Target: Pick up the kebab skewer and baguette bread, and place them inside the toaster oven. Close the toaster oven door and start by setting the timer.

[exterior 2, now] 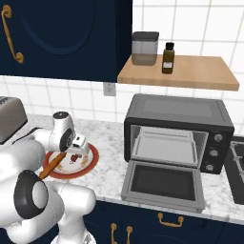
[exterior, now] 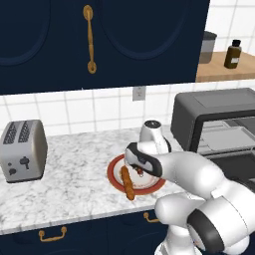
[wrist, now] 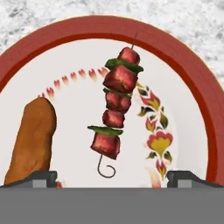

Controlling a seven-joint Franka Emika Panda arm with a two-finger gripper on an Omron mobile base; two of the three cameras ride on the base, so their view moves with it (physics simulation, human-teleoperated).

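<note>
gripper (wrist: 112, 175) spread wide, nothing held | kebab skewer (wrist: 114, 110) and baguette bread (wrist: 33, 141) seen on plate (wrist: 192, 83) | toaster oven door (exterior 2: 164, 183) dropped open

Veined marble counter (exterior: 74, 174), wooden shelf (exterior 2: 200, 74)
</note>
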